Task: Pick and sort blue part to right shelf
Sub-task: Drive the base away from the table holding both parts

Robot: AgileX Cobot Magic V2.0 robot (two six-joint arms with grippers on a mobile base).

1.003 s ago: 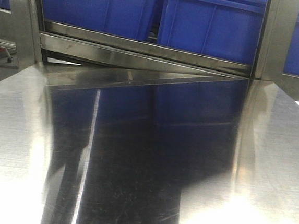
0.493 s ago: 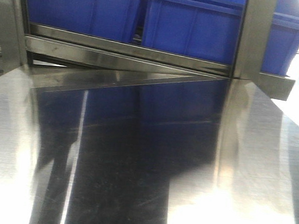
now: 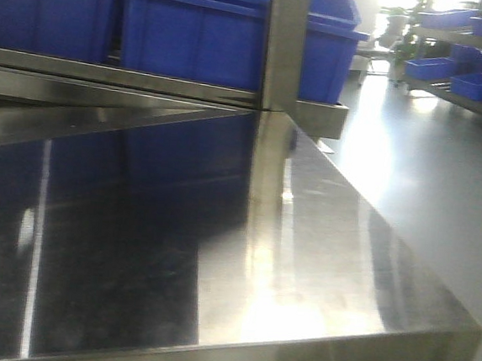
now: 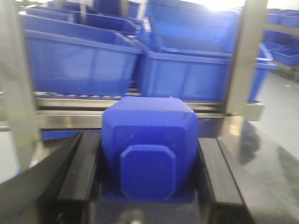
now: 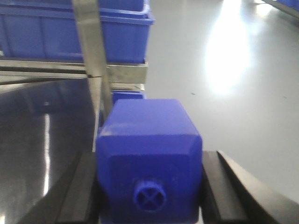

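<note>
You're looking across a steel table (image 3: 343, 265) whose polished top is mirroring dark shapes and catching a white glare towards its front right corner. Past its right edge, a smooth grey floor (image 3: 428, 163) is shining under strong light that is coming from the far end of the room. Back there, a distant rack (image 3: 468, 40) is carrying small blue bins (image 3: 479, 85), and a leafy plant (image 3: 420, 10) is standing beside the brightness.

Left gripper (image 4: 149, 158) and right gripper (image 5: 149, 177) fingers (image 4: 86, 175) each clamp a blue part (image 4: 149, 123).
</note>
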